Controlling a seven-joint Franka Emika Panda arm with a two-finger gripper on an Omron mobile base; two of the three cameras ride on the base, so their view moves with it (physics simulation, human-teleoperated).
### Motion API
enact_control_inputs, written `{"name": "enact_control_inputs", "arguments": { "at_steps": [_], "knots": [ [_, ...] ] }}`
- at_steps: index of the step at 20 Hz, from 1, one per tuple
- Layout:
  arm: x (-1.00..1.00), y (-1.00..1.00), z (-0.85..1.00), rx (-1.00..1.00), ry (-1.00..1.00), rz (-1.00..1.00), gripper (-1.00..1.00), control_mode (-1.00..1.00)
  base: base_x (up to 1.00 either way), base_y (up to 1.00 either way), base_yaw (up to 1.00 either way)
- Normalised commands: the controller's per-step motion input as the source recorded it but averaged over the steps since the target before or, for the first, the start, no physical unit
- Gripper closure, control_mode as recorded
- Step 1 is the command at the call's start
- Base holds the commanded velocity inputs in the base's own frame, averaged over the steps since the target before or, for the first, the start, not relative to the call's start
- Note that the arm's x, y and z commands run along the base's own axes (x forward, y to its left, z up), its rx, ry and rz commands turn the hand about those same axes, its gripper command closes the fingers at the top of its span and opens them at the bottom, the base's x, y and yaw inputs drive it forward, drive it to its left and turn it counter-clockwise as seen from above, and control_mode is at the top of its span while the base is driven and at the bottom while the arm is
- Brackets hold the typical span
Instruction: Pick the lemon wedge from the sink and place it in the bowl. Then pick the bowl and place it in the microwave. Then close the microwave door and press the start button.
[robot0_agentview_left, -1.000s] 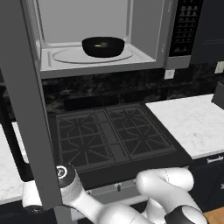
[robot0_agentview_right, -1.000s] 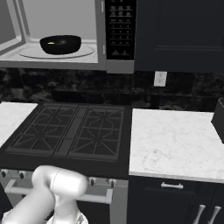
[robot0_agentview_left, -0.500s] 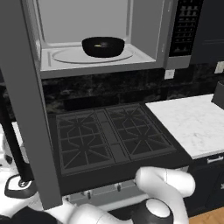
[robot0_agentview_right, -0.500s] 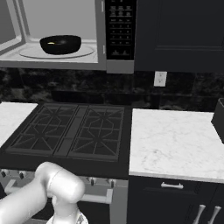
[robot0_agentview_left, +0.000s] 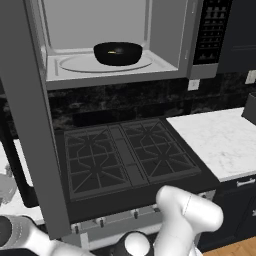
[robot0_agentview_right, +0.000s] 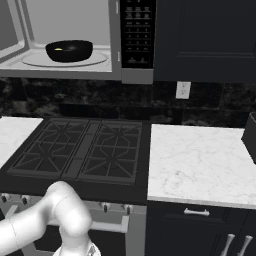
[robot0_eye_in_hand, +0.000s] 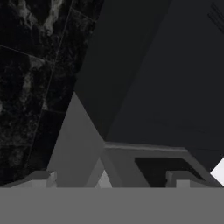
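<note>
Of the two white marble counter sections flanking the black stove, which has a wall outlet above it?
The white marble counter section on the stove's right side: a pale wall outlet sits on the dark backsplash above it.

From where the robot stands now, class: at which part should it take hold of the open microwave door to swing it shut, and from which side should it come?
Probably the outer face of the microwave door, near its free edge, farthest from the hinge. The door stands wide open at the left of the microwave, edge-on to the left base camera, so the gripper should come from the left and push rightward toward the cavity, where the bowl already sits on the turntable.
</note>
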Motion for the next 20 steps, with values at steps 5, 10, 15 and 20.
{"name": "enact_control_inputs", "arguments": {
  "at_steps": [5, 10, 15, 20],
  "knots": [
    [-0.22, 0.00, 0.10, 0.08, -0.10, -0.19, -1.00, -1.00, 0.00, 0.00, 0.00],
    [-0.13, -0.03, 0.30, 0.12, -0.02, -0.12, -1.00, -1.00, 0.00, 0.00, 0.00],
    [-0.24, -0.20, 0.31, 0.09, -0.02, -0.07, -1.00, -1.00, 0.00, 0.00, 0.00],
    [-0.39, -0.36, 0.27, 0.05, -0.04, -0.04, -1.00, -1.00, 0.00, 0.00, 0.00]
  ]
}}
